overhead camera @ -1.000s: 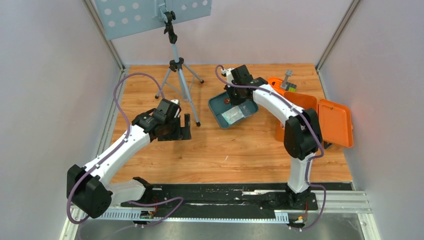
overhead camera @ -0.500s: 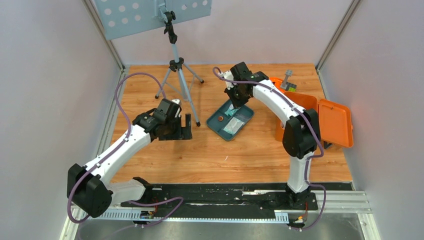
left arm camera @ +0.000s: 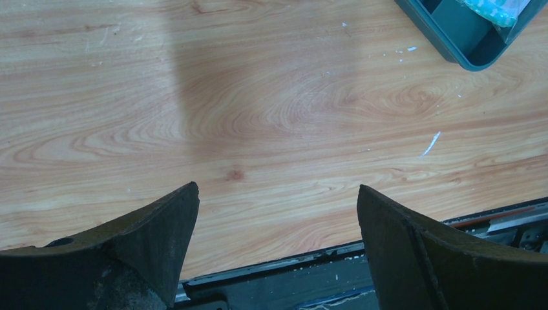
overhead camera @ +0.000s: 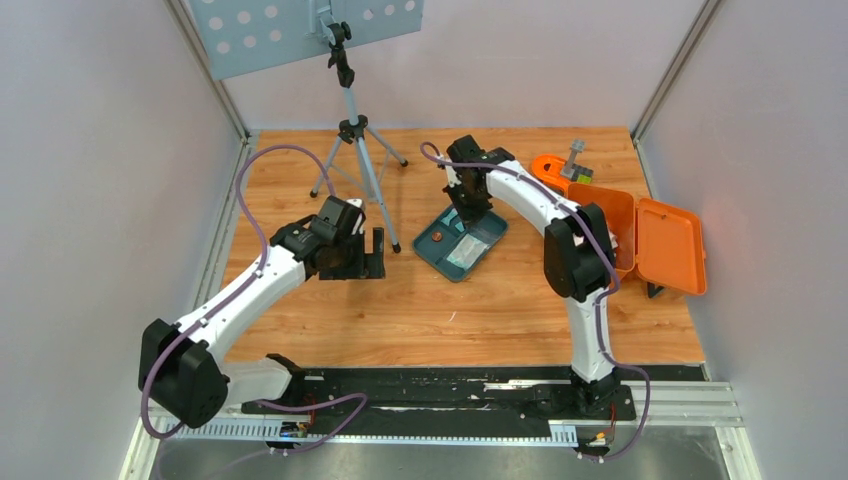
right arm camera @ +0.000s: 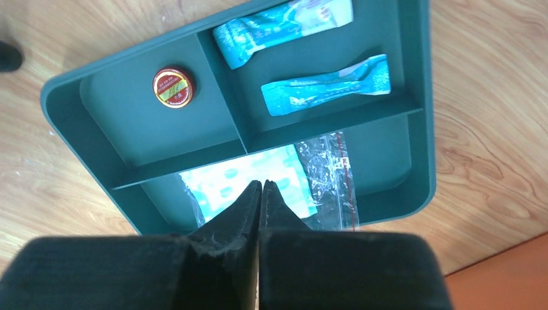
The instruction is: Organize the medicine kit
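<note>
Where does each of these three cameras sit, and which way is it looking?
Top external: fixed above and behind the robot, looking down on the table, teal tray and open medicine kit; left arm and right arm show.
Left wrist: on the left arm, looking down at bare wood and one tray corner; its open left pincer frames the bottom.
Right wrist: on the right arm, looking down into the tray's compartments; its shut right pincer shows.
Shared: the teal tray, in all three.
</note>
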You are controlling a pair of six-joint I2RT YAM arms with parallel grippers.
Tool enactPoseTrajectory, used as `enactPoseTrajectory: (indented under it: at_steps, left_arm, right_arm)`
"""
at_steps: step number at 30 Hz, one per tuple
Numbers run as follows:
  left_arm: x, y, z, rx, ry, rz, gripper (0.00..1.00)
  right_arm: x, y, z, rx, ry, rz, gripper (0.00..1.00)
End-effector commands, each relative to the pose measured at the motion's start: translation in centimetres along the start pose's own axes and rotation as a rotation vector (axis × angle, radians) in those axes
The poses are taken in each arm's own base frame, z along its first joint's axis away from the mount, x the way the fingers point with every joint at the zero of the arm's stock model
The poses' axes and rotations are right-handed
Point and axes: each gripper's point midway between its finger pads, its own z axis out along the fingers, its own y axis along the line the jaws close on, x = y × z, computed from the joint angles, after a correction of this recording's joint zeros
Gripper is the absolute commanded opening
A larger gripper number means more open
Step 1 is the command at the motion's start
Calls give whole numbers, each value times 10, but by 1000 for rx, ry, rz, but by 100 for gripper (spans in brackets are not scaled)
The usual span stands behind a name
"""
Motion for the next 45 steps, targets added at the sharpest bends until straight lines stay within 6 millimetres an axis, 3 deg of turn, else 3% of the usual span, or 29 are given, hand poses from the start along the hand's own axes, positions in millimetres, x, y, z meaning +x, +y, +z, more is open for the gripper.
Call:
enactPoseTrajectory:
  at_steps: [1, 3, 6, 7, 9, 10, 14, 18, 30, 45]
  left_arm:
    - [-8, -6, 6, 26, -12, 13, 100]
    - [-9, -9, 7, 36, -12, 12, 100]
    - [-10, -9, 8, 39, -12, 14, 100]
    - [-10, -10, 9, 39, -12, 16, 100]
    - [-11, -10, 9, 41, -13, 16, 100]
    - [-11, -11, 10, 44, -14, 16, 100]
    - [-11, -13, 9, 55, -13, 15, 100]
    - [-11, -12, 8, 51, -13, 21, 100]
    - [-10, -7, 4, 32, -21, 20, 100]
    - [-10, -5, 0, 24, -27, 14, 100]
  right_arm:
    - [-32, -7, -38, 84, -167, 160, 7]
    - [-31, -8, -44, 102, -190, 220, 20]
    - [-28, -10, -49, 127, -232, 339, 23]
    - [-29, -12, -52, 139, -256, 401, 20]
    - [-26, -11, -52, 148, -292, 591, 3]
    - [-25, -9, -53, 136, -307, 670, 3]
    - [-20, 0, -48, 123, -350, 846, 26]
    - [-17, 8, -38, 131, -341, 928, 31]
    - [-10, 25, 1, 110, -255, 946, 33]
    - [-11, 25, 34, 139, -206, 916, 29]
